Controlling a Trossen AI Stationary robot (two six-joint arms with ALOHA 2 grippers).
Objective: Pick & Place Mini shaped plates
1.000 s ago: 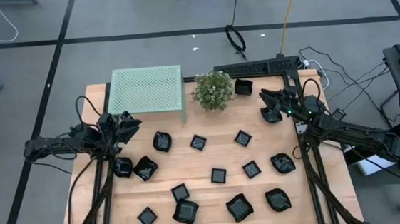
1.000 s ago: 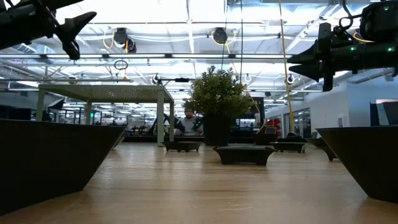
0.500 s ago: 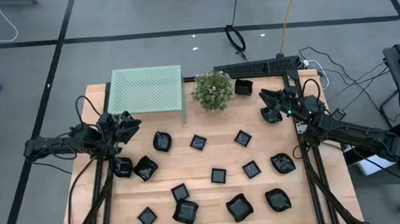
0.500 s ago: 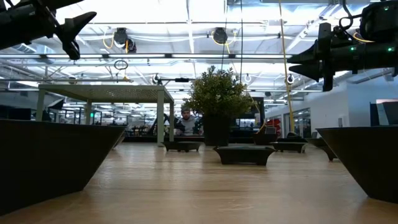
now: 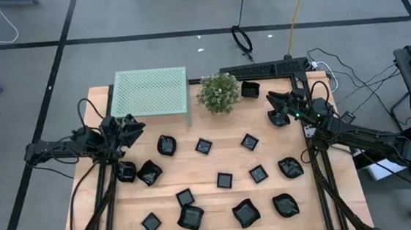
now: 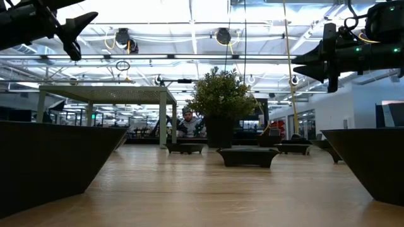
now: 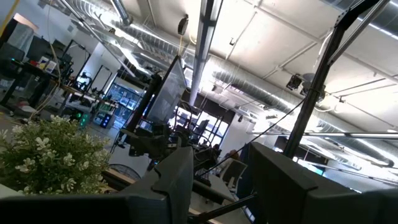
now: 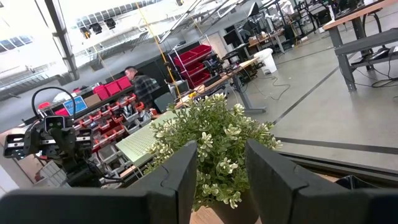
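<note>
Nothing moved; left end effector [image 5: 134, 126] and right end effector [image 5: 272, 115] apart (empty), mini shaped plates [image 5: 224, 180] below.

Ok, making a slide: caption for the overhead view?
Both tools, left and right, open and empty above black plates scattered across the table.

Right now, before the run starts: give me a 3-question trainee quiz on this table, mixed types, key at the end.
1. True or false: the left gripper holds a plate.
2. The potted plant stands beside which item: A) green perforated rack B) cardboard box C) red bin?
3. Fill in: both grippers hang ___ the table, with the right gripper near its far right corner.

Key: 1 false; 2 A; 3 above.
</note>
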